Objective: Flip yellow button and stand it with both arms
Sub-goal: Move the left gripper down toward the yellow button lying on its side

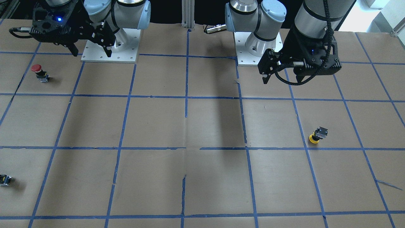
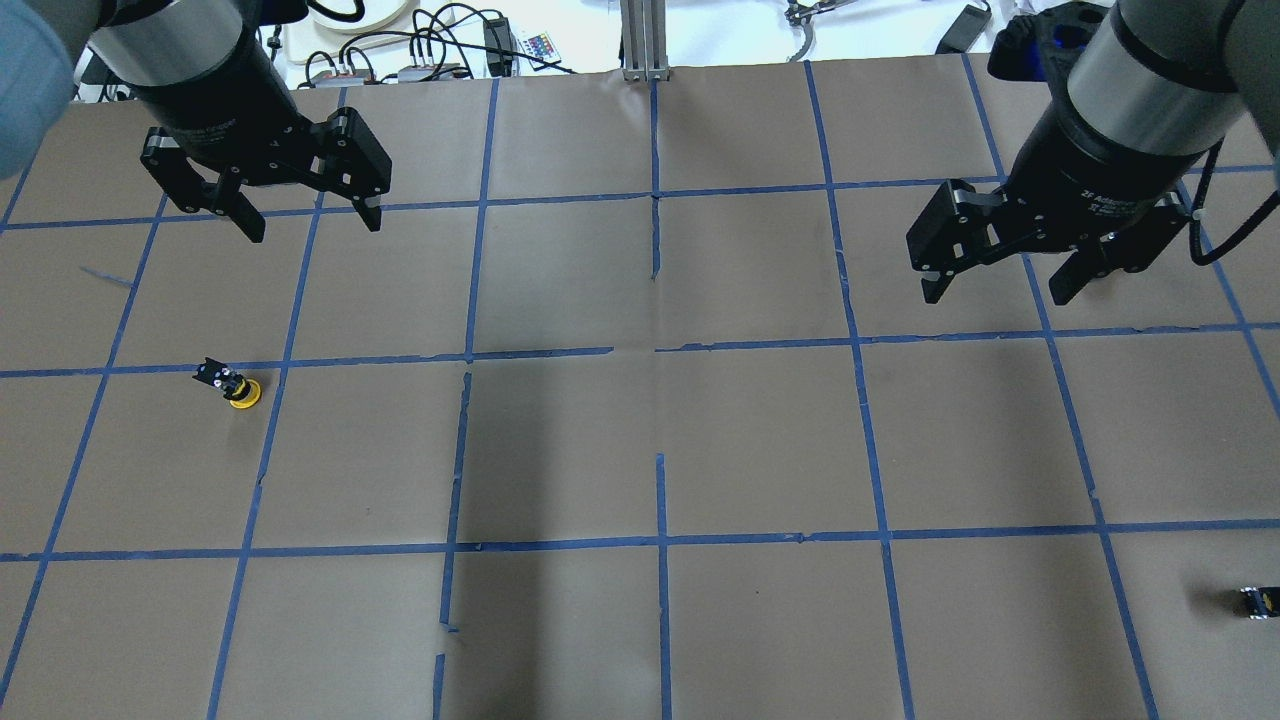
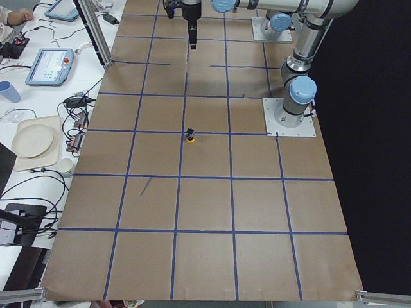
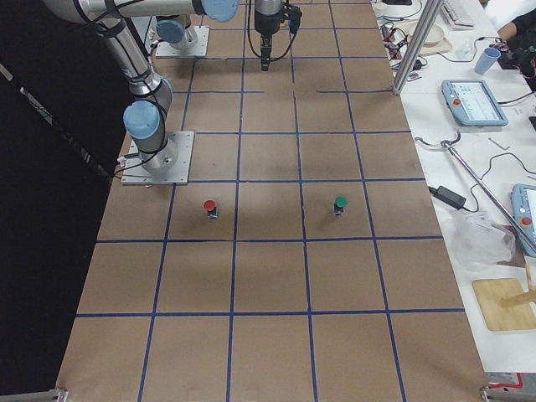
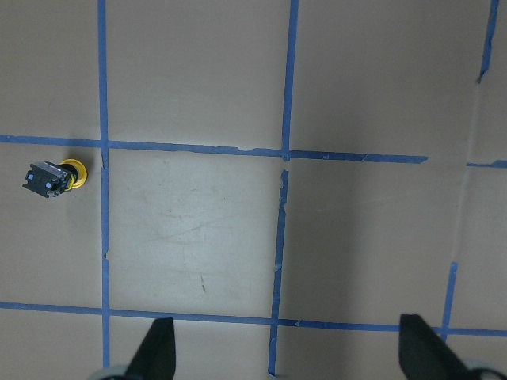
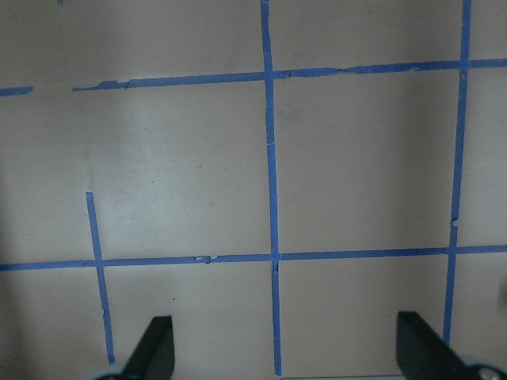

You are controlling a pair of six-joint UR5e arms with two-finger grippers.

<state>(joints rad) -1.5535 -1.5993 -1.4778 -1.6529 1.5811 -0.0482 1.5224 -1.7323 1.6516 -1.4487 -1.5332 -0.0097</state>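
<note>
The yellow button (image 1: 318,135) rests cap down on the brown paper with its black-and-grey block pointing up, slightly tilted. It also shows in the overhead view (image 2: 232,384), the exterior left view (image 3: 191,135) and at the left edge of the left wrist view (image 5: 54,177). My left gripper (image 2: 312,225) is open and empty; it hangs above the table, nearer the robot's base than the button, and shows in the front view (image 1: 281,80) too. My right gripper (image 2: 995,295) is open and empty, high over the other half of the table (image 1: 91,53).
A red-capped button (image 1: 38,72) stands on my right side near the base. A green-capped button (image 4: 339,203) stands further out. The red-capped button's dark block (image 2: 1258,601) shows at the far right edge of the overhead view. Blue tape lines grid the paper. Two arm base plates (image 1: 110,53) sit at the robot's edge.
</note>
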